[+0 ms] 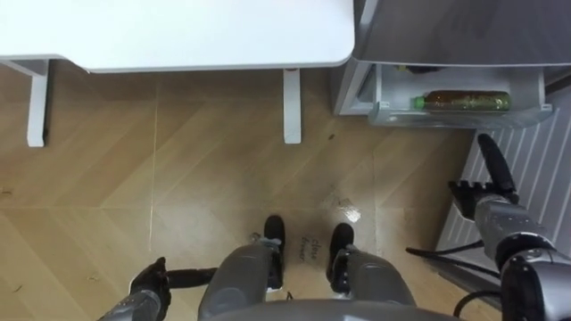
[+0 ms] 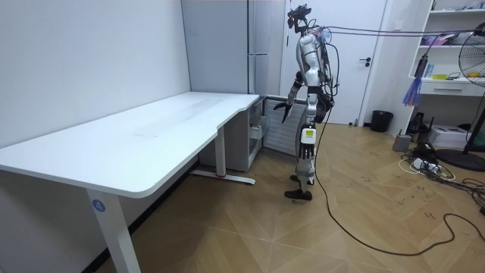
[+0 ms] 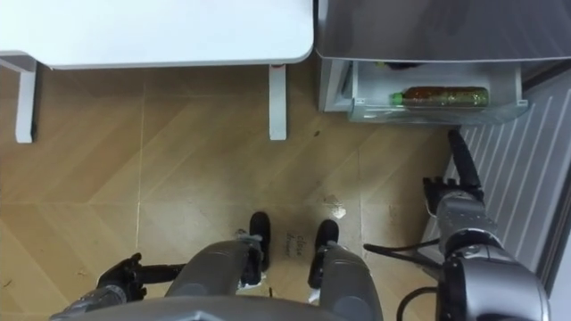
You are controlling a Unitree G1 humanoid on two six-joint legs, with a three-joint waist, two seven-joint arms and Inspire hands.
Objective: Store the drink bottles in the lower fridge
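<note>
Drink bottle (image 1: pixel 462 101) lies on its side in the clear bin (image 1: pixel 535 114) of the lower fridge (image 1: pixel 446 36), green cap pointing to the robot's left. The compartment is open and the bottle is already inside, touched by neither hand. A ribbed grey door panel (image 1: pixel 535 169) stands open on the robot's right, just below the bin in the eye views.

Right hand (image 1: pixel 496 212) is raised in front of that panel, near the bin but apart from the bottle. Its fingers are straight and spread, and it holds nothing. Left hand (image 1: pixel 150 285) hangs low by the robot's left leg, well away from the fridge. It carries no bottle; it is spread open.

A white desk (image 1: pixel 178 36) fills the upper left, its rounded corner just beside the fridge and its white legs on the wooden herringbone floor (image 1: pixel 178 178). A small pale scrap (image 1: pixel 348 211) lies on the floor ahead of the feet.

In the room view the robot stands upright at the far end of the desk, facing the tall grey fridge.
</note>
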